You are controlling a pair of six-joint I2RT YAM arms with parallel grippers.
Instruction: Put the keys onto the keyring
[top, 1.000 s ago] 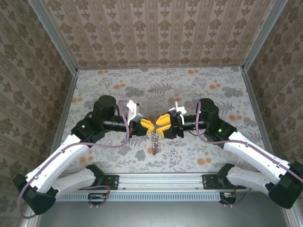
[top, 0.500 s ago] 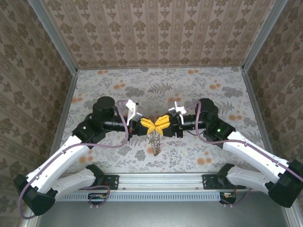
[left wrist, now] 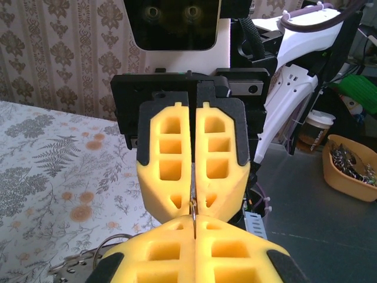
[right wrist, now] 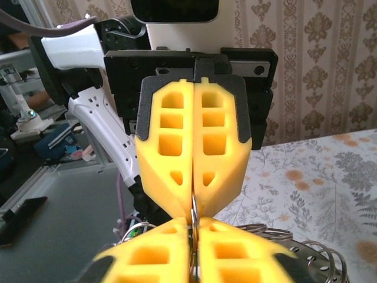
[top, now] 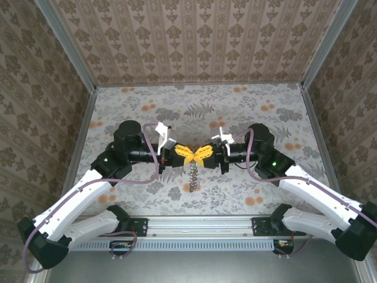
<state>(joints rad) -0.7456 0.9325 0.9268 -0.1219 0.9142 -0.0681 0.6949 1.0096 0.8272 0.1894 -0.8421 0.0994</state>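
The yellow foam-fingered left hand (top: pixel 185 154) sits just left of and above a dangling grey metal bunch (top: pixel 193 177). The bunch is keys and keyring too tangled to tell apart, and it hangs over the floral-patterned table (top: pixel 247 112). The left hand's fingers are pressed fully together, and a thin metal sliver (left wrist: pixel 193 207) at the bunch's top appears to run into their seam. Just right of and above the bunch, the matching right hand (top: pixel 203 153) meets it tip to tip, still closing on that sliver. Pinching one piece from opposite sides probably steadies the bunch in mid-air, so a key can be worked along the ring.
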